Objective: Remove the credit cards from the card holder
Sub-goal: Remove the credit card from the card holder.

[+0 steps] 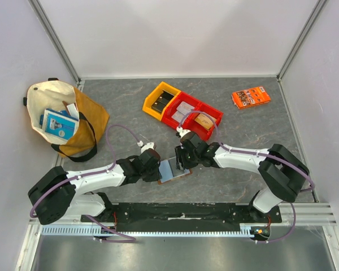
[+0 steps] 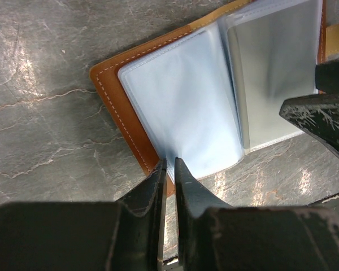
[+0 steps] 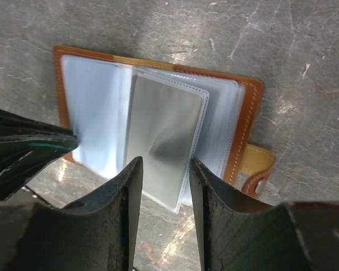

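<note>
This is a robot lab's test cell. Plain white walls (image 1: 175, 34) set in aluminium posts (image 1: 55, 38) box in a grey, stone-print table (image 1: 124, 93). A left arm (image 1: 96, 178) and a right arm (image 1: 243, 158), white with black joints, stand bolted to a black plate (image 1: 181, 213) on a slotted metal rail (image 1: 73, 230). Purple cables (image 1: 121, 129) loop off them. The props are unrelated: a tote bag (image 1: 45, 96), a yellow bin (image 1: 156, 92), a red bin (image 1: 213, 111) and an orange packet (image 1: 251, 96).
</note>
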Tool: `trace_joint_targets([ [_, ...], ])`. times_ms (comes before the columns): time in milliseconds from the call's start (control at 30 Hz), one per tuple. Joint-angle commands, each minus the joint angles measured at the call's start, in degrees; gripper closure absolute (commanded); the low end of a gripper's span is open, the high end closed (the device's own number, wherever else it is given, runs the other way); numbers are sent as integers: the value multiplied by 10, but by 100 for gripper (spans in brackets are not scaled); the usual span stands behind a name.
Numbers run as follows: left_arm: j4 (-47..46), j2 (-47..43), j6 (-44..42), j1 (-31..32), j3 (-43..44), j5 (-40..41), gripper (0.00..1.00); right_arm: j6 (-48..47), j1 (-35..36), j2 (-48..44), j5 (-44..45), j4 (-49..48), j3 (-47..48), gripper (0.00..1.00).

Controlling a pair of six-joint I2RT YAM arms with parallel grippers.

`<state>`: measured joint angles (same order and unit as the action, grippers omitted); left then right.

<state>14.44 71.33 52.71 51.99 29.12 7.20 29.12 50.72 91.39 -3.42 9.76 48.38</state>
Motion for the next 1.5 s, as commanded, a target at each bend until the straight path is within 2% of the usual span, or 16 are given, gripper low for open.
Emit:
trace_joint_targets([
  [0,-4,7,-18,3,-5,-6,84,13,1,-46,-40,-27,-1,55],
  [267,-5,0,-17,2,-5,-5,84,21,0,-69,-80,-27,10,50],
  [400,-5,-16,-11,2,-10,-3,84,32,3,-55,-123,-63,5,47],
  [633,12,-86,13,2,-29,27,84,55,24,7,-185,-120,13,45],
  [967,57,-205,37,2,-46,58,83,47,10,0,-169,-120,4,45],
  [1200,-27,-153,11,0,-25,5,85,54,-49,-3,-193,-149,-28,53],
  [1467,-75,-67,2,-34,-22,-22,94,71,-82,40,-251,-233,-53,57],
])
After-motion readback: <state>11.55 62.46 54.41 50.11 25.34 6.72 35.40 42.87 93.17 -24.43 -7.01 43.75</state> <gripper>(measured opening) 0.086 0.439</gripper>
